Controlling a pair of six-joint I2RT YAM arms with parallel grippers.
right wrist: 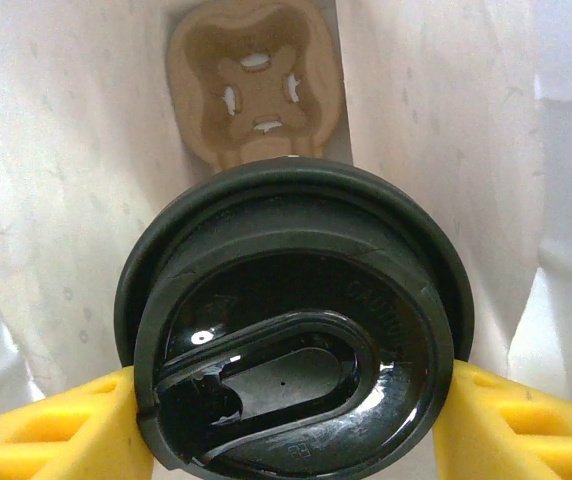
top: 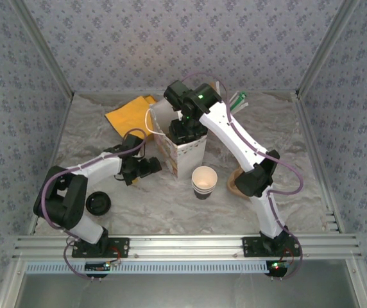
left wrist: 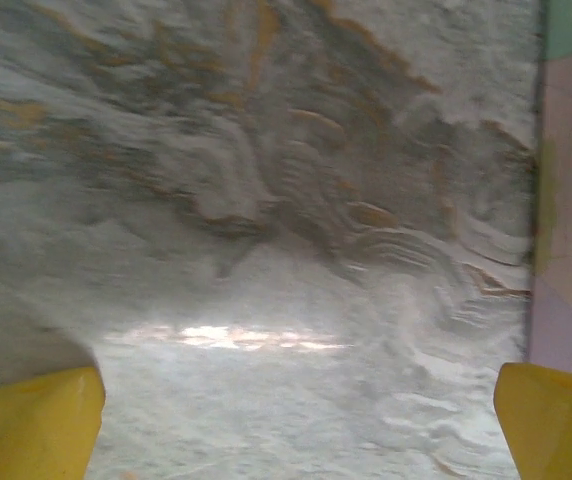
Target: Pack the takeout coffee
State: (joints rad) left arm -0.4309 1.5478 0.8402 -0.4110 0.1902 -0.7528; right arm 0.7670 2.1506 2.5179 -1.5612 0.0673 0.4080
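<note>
While my right pincer (right wrist: 288, 425) pinches a black lid (right wrist: 291, 330) inside the bag (right wrist: 66, 200) over the carrier (right wrist: 256, 85), my left pincer (left wrist: 296, 430) hangs spread above the table (left wrist: 266, 200), paper cup (top: 204, 181) beside the bag.

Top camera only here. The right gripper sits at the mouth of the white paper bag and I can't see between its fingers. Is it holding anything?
Observer: Yes, the right gripper clamps a round black plastic lid between its yellow fingers; what is under the lid is hidden.
Operator: What's inside the bag?
Observer: A brown moulded-pulp cup carrier lies at the bottom of the white paper bag, its visible well empty.
Operator: And the left gripper?
Observer: The left gripper is open, with nothing between its yellow fingers, facing the marble-patterned table surface.
</note>
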